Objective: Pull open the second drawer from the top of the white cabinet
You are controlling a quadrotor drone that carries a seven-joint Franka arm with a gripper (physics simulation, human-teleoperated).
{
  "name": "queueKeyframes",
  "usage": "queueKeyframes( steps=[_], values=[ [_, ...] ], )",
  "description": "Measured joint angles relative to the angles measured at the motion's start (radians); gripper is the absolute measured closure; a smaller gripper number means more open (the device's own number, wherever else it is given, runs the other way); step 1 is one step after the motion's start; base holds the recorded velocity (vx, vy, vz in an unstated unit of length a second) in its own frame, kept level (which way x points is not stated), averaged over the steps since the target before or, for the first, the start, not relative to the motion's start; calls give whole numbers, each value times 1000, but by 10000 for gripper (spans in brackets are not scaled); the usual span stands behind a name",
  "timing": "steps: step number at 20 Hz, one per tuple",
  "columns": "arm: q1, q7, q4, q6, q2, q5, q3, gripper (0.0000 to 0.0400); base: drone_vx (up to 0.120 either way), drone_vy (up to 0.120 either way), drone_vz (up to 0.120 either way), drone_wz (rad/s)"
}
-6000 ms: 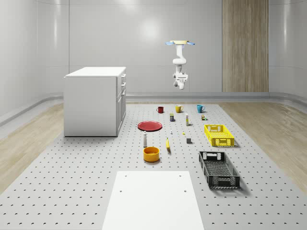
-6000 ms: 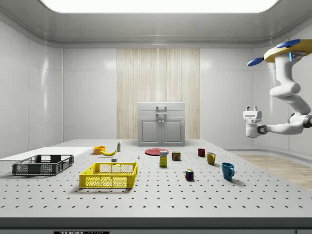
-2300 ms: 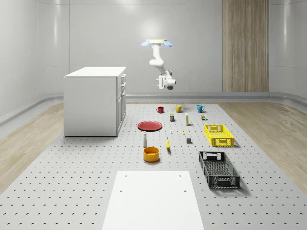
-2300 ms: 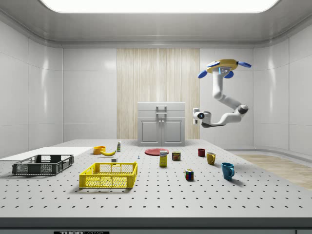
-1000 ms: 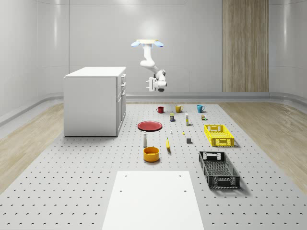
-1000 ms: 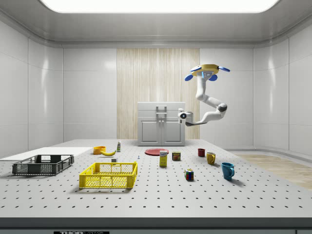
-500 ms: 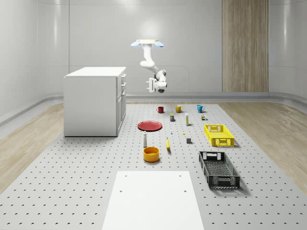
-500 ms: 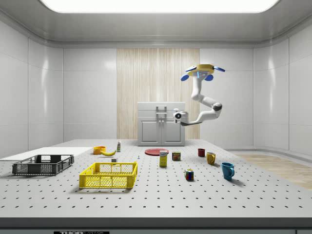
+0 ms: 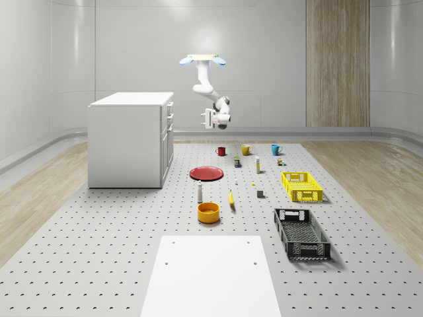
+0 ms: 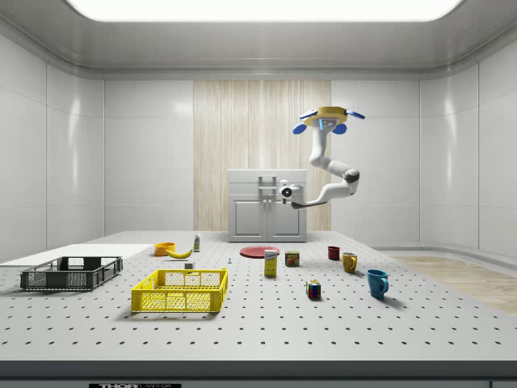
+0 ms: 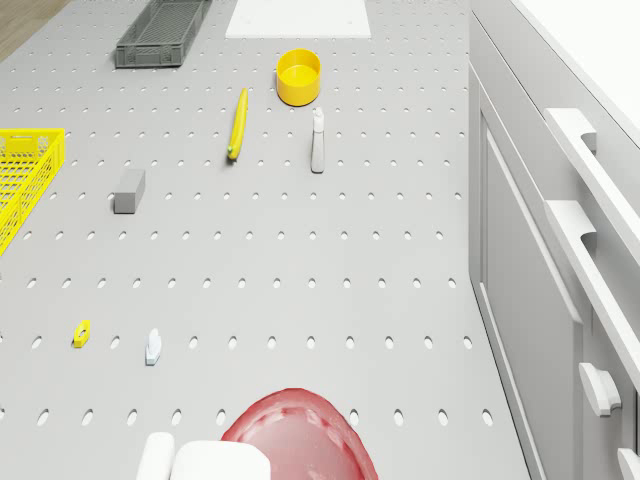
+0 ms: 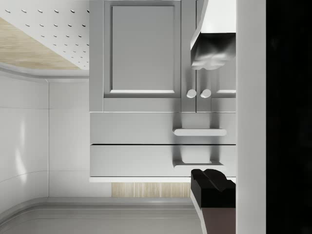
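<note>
The white cabinet (image 9: 129, 142) stands on the table at the whole-scene view's left, all its drawers shut. The second drawer (image 12: 141, 127) carries a bar handle (image 12: 200, 132), just under the top drawer's handle (image 10: 267, 179) and seen again (image 11: 578, 228) from the drone. The drone (image 9: 201, 59) hovers in front of the cabinet, above the red plate (image 9: 207, 173). The arm reaches toward the drawer fronts. My gripper (image 12: 208, 117) is open, and the second drawer's handle sits between the fingers (image 12: 213, 187) some way off. My gripper (image 10: 282, 192) is level with the drawers, apart from them.
Below the drawers are two doors with round knobs (image 12: 191, 93). On the table: mugs (image 9: 221, 151), a bottle (image 11: 317, 142), a banana (image 11: 238, 124), an orange bowl (image 9: 208, 212), a yellow crate (image 9: 301, 186), a black crate (image 9: 301, 233) and a white board (image 9: 211, 274).
The drone has come from the far right of the side view to the cabinet's front, and the arm has swung the gripper toward the drawers. Over the last half second it edged slightly closer.
</note>
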Motion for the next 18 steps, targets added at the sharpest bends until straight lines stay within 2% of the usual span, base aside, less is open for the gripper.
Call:
queueKeyframes(
  steps=[11,18],
  values=[
    [18,14,-3,18,-21,-17,-5,100,116,0,0,0],
    [31,11,-39,73,-29,9,33,100,0,0,0,0]
  ],
)
